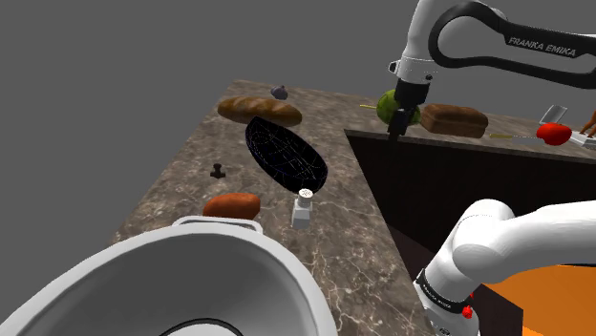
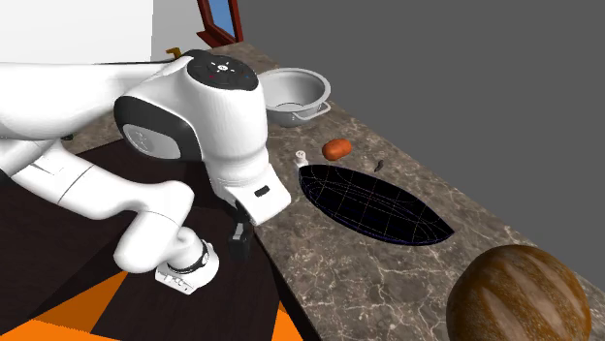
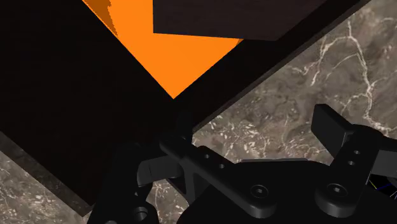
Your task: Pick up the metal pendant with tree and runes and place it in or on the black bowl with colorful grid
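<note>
1. Grey blank backdrop behind a brown marble counter (image 1: 181, 167). The second exterior view gives me a white wall and a red-brown frame (image 2: 217, 19) at the far end. The shoulder view gives me a far row of a green thing (image 1: 386, 103), a dark loaf (image 1: 456, 119) and a red thing (image 1: 552, 133).
2. A dark brown surface (image 1: 449, 177) borders the counter on the shoulder view's right, with an orange area (image 3: 162, 54) beside it in the wrist view.
3. A big pale pot (image 1: 105, 277) sits nearest in the shoulder view and farthest in the second exterior view.
4. The black bowl (image 1: 287, 153), lined with a coloured grid, lies mid-counter. A light loaf (image 1: 259, 109) is just beyond it in the shoulder view.
5. An orange-red lump (image 1: 231, 204) and a small white bottle (image 1: 304, 208) lie between the bowl and the pot.
6. The gripper (image 1: 402, 122) hangs over the seam where the counter meets the dark surface. In the wrist view its fingers stand apart, with nothing between them.
7. The pendant (image 1: 219, 173), a tiny dark speck, lies on bare marble on the shoulder view's left of the bowl, near the counter's outer edge. It is well apart from the gripper, with the bowl between them. There is open marble around it, and the lump is its closest neighbour.
</note>
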